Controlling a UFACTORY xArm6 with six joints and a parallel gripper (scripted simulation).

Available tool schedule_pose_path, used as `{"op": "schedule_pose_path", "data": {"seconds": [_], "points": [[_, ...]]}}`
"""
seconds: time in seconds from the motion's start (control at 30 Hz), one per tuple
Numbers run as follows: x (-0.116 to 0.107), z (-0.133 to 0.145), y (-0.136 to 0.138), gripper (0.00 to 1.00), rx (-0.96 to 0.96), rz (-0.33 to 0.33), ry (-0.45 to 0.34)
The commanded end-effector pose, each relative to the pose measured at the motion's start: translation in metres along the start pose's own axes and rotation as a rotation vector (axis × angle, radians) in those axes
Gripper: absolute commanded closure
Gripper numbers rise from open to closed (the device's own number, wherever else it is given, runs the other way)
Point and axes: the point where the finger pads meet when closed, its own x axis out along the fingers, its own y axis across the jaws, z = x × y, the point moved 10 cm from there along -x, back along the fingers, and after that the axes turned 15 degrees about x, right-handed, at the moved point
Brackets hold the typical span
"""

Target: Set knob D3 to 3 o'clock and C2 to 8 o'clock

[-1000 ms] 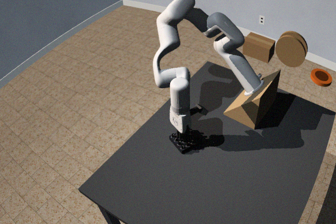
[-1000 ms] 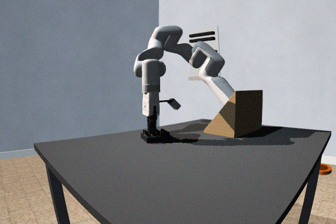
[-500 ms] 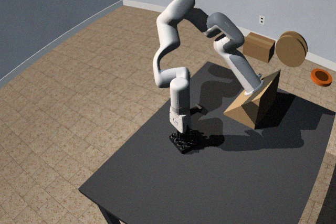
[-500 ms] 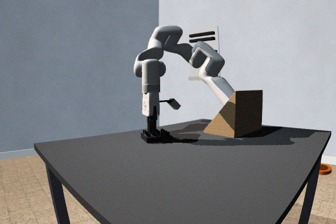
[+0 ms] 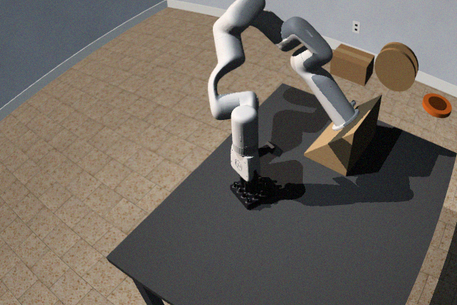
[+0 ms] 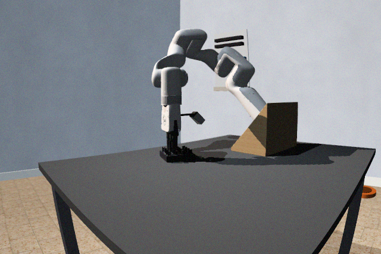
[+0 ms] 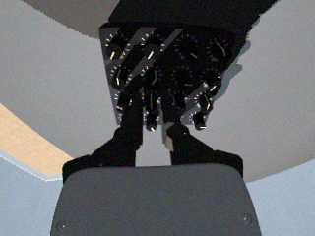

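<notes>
The black knob box (image 5: pixel 254 192) stands on the dark table near its left edge; it also shows in the exterior view (image 6: pixel 177 154) and in the wrist view (image 7: pixel 167 73). My gripper (image 5: pixel 248 183) (image 6: pixel 172 146) points straight down onto the box. In the wrist view the two fingers stand slightly parted on either side of a knob in the second row from the box's near edge, with a small gap to it. The white knob lines show as short streaks. The printed names are too dark and small to read, so I cannot tell which knob this is.
A tan wedge-shaped block (image 5: pixel 345 139) holds the arm's base at the back right of the table. On the floor beyond are a cardboard box (image 5: pixel 350 63), a brown disc (image 5: pixel 395 66) and an orange ring (image 5: pixel 437 104). The table's left edge is close to the knob box.
</notes>
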Motion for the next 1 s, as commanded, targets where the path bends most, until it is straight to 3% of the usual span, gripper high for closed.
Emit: {"op": "schedule_pose_path", "data": {"seconds": [0.0, 0.5, 0.97], "points": [[-0.001, 0.001, 0.0, 0.81, 0.001, 0.002, -0.002], [-0.002, 0.001, 0.0, 0.81, 0.001, 0.002, -0.002], [-0.029, 0.001, 0.0, 0.81, 0.001, 0.002, -0.002]]}}
